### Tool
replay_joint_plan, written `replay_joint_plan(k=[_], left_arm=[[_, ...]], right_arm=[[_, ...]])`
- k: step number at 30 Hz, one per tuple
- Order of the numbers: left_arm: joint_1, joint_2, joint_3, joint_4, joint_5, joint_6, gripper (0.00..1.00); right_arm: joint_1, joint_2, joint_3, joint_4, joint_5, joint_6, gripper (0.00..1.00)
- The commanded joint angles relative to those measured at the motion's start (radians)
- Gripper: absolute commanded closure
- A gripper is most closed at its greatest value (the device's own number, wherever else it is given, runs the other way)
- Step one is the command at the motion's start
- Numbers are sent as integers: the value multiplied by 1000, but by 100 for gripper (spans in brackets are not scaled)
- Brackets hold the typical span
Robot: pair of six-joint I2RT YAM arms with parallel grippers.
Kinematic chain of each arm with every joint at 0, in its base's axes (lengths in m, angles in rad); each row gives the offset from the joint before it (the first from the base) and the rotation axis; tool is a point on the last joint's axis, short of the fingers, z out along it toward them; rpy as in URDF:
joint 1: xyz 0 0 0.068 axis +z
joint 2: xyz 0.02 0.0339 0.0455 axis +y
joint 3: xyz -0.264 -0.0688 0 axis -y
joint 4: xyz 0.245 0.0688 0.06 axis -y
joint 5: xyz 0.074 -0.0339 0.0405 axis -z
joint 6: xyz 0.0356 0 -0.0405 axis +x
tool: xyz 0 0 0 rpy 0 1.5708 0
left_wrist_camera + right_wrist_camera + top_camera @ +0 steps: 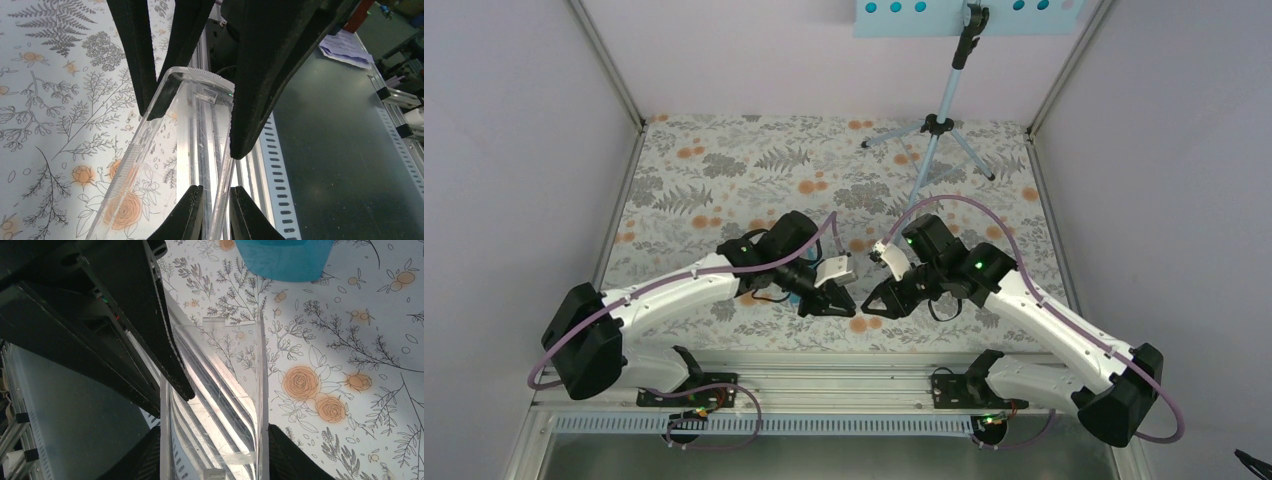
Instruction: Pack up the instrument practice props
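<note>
A clear plastic case (220, 390) hangs between both grippers well above the table's front middle. My right gripper (212, 440) is shut across its width, one finger on each long side. My left gripper (216, 192) is shut on one thin clear wall of the case (190, 115) from the opposite end. In the top view the grippers, left (832, 303) and right (876, 303), nearly meet tip to tip. The light blue music stand (937, 128) stands upright at the back, its perforated desk (924, 12) cut by the top edge. A teal-blue thing (285, 260) lies just beyond the case.
A floral cloth (724, 170) covers the table. An aluminium rail with slots (824, 375) runs along the near edge under the arm bases. Pale enclosure walls with metal posts (609, 60) close in the left, right and back sides.
</note>
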Motion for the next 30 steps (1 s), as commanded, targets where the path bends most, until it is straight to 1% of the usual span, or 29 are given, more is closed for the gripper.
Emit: replay_joint_plan(k=[1,6,9,13,19,24,27,28,30], left_arm=[[-14,18,31,4,53,8,88],[-15,35,35,5,85,5,97],[-15,41,36,11,102,-7,98],[-16,36,28,42,99,-55,98],[-16,-17,-37,152,66,-198,98],[-15,-76,-106,225,-36,-322,98],[-15,-126,-150,321,-69,-444,98],[-15,-147,-170,391,-79,-495,98],[-15,-193,-210,518,-87,-613,98]], right_arm=[[-4,2,29,12,-8,-13,64],[-4,4,28,14,-8,-14,64],[-4,-2,29,24,-6,-8,61],[-4,-27,24,53,4,14,52],[-4,-81,-10,110,56,56,29],[-6,-172,-27,193,136,127,12],[-11,-249,-72,285,171,203,5],[-11,-278,-102,336,163,238,4],[-13,-350,-172,494,150,332,3]])
